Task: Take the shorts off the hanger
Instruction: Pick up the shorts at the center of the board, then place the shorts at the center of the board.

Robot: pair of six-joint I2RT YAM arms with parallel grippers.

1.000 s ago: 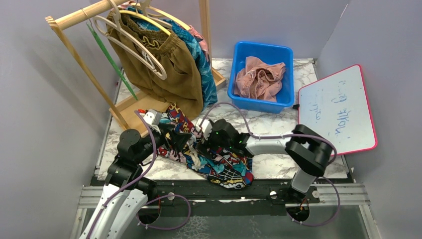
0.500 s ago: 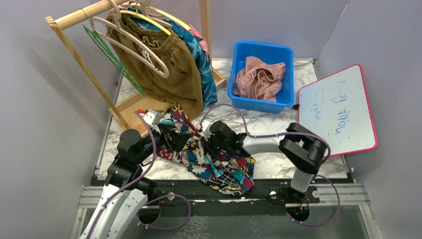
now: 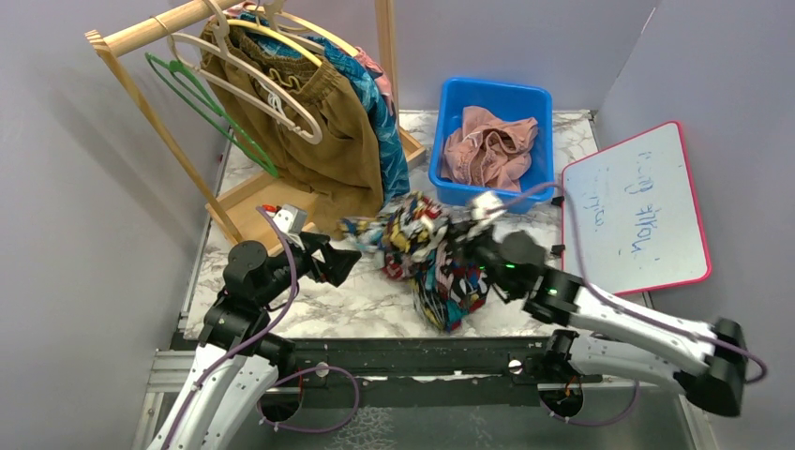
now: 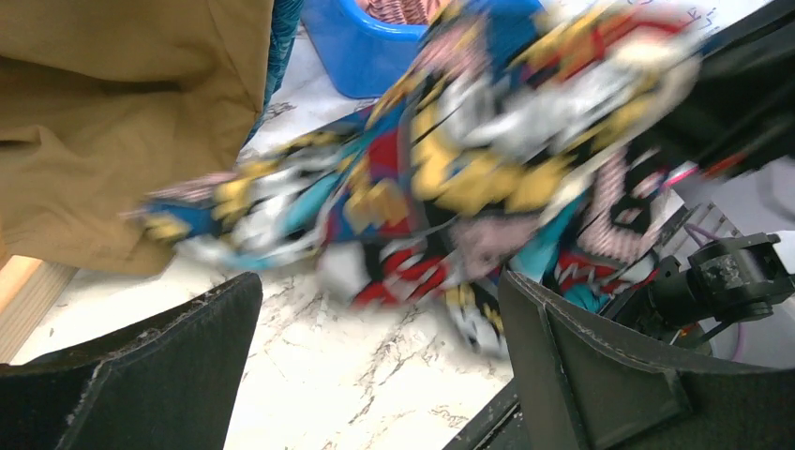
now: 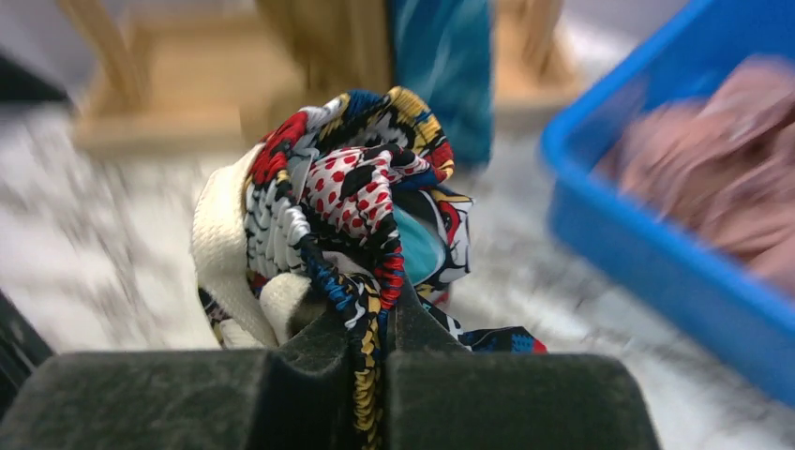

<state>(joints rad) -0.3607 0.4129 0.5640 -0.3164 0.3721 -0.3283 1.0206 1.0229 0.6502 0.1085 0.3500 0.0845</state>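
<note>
Top external: right gripper (image 3: 466, 242) clamped on the comic-print shorts (image 3: 427, 248), which are bunched into a raised wad over the marble table (image 3: 375, 298), between the rack base and the blue bin (image 3: 448, 103); can't tell if the low end of the wad touches the table. Right wrist view backs it up: jaws pinched tight on the gathered edge of the fabric, a cream band looping out on the left, the rest piled above the fingers. Left gripper (image 3: 339, 262) spread wide and holding nothing, high over the table just left of the wad. Left wrist view shows both fingers apart with blurred comic print ahead of them, not touching. Dusty pink shorts (image 3: 487, 145) lie crumpled inside the blue bin. Olive-brown shorts (image 3: 323, 141) hang on a yellow hanger (image 3: 281, 108) from the wooden rack (image 3: 155, 30), teal patterned shorts (image 3: 389, 131) just behind them. Green hanger (image 3: 211, 103) hangs on the rail to their left, tilted. Whiteboard (image 3: 633, 206) with a pink edge leans at the table's right side, blue scribble unreadable
</note>
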